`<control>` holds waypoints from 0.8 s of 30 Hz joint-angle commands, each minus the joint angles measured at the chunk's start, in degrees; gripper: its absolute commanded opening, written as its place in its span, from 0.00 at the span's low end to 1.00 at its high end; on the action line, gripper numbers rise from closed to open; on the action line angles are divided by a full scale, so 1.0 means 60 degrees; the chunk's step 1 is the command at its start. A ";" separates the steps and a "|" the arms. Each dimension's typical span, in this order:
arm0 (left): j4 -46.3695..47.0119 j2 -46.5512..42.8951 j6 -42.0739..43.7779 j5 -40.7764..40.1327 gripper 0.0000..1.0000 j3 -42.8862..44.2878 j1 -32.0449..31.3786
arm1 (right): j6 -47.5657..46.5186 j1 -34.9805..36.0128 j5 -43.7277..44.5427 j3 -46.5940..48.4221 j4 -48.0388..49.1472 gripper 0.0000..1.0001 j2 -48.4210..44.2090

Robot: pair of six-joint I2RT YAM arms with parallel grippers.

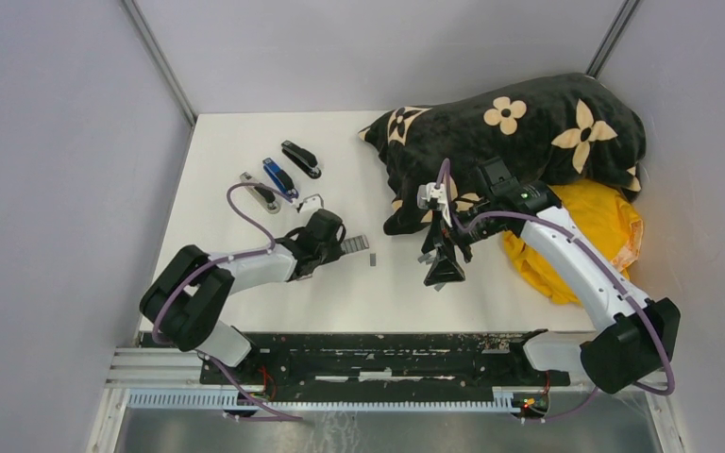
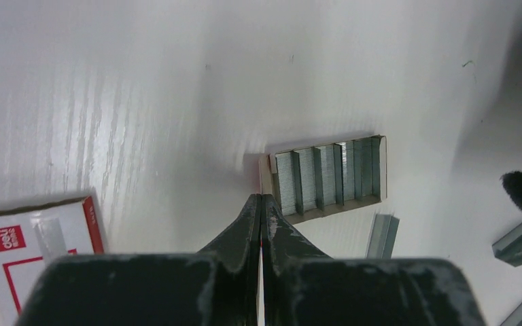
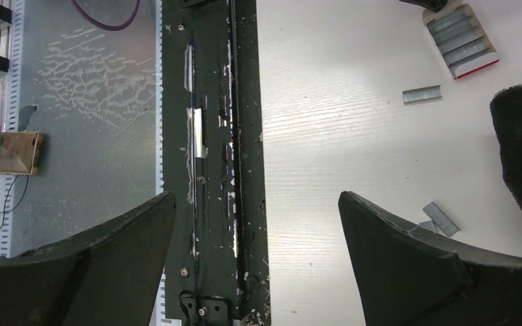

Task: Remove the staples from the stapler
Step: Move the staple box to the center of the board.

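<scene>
Three staplers lie at the back left: black (image 1: 300,159), blue (image 1: 280,178) and silver (image 1: 260,192). An open cardboard tray (image 2: 266,178) holds rows of grey staples (image 2: 329,178), seen from above at tray (image 1: 355,244). My left gripper (image 2: 262,198) is shut, its tips at the tray's near end wall; whether they pinch the cardboard I cannot tell. Loose staple strips lie beside the tray (image 2: 383,236) and further right (image 2: 516,241). My right gripper (image 3: 257,197) hangs open high over the table, nothing between its fingers. It stands right of the tray (image 1: 445,272).
A white-and-red box (image 2: 37,251) lies left of my left gripper. A black flowered blanket (image 1: 529,132) and a yellow cloth (image 1: 590,226) fill the back right. The black base rail (image 3: 211,156) runs along the near edge. More strips lie by the blanket (image 3: 442,219).
</scene>
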 commanded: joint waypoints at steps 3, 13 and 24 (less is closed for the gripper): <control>0.2086 -0.1078 0.0722 0.0845 0.03 -0.1259 0.0034 | -0.0306 0.0059 -0.0365 0.0011 -0.0075 0.96 0.0146; 0.3277 -0.2135 0.1166 0.1376 0.03 -0.2421 0.0049 | -0.1079 0.0055 -0.0688 0.0077 -0.0610 0.96 0.0428; 0.2838 -0.2560 0.1273 0.0908 0.22 -0.2692 0.0049 | -0.3022 0.0063 -0.0907 0.0396 -0.2078 0.97 0.0715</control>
